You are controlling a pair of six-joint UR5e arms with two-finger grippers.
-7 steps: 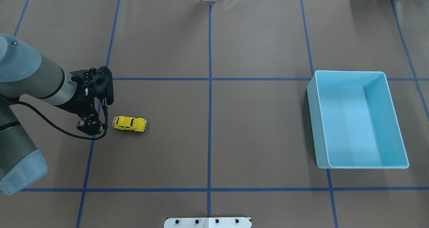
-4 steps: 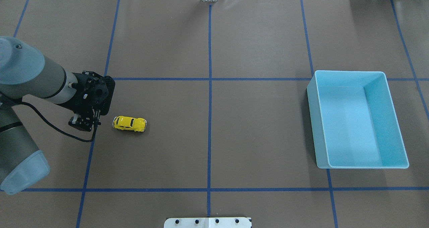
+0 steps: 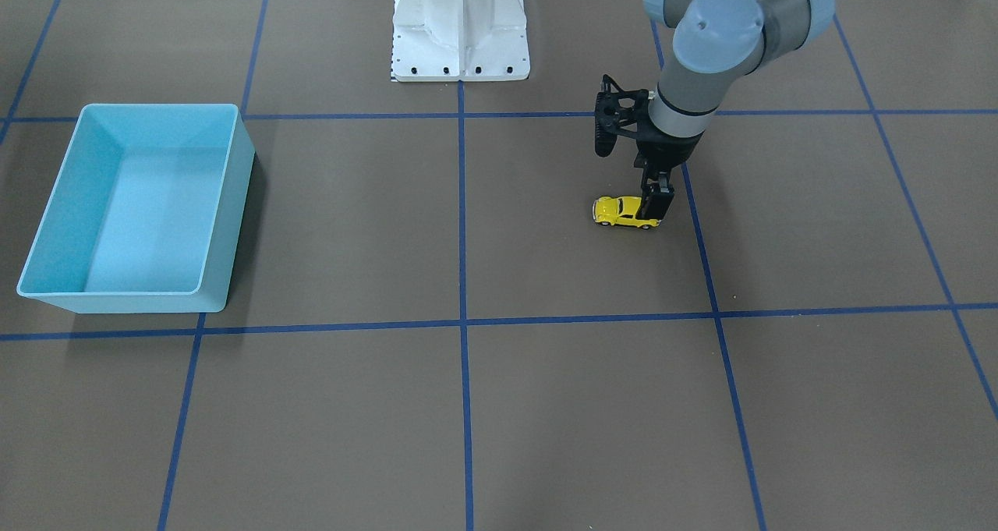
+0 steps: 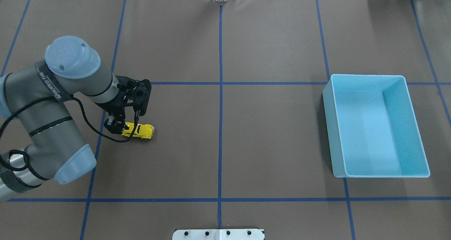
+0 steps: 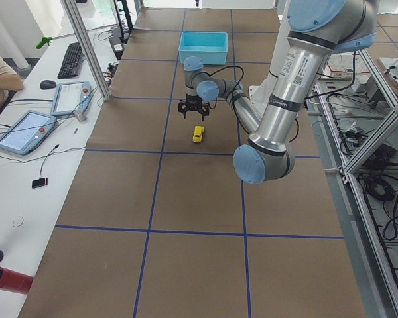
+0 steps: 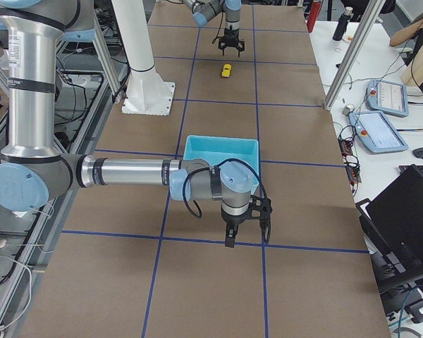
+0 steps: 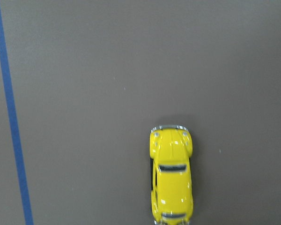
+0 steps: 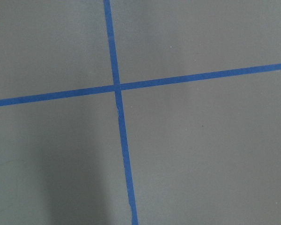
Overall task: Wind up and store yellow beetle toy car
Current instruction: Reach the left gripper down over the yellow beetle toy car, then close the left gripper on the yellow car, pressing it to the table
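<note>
Lengthwise along table: yellow beetle toy car, nose toward bin

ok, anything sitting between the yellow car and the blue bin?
Nothing visible. Only bare brown mat and blue tape lines lie between the yellow beetle toy car and the light-blue bin.

The brown, blue-taped table carries 1 yellow beetle toy car toward its left end, 1 light-blue bin toward its right end and 1 white base plate at the robot's edge.
</note>
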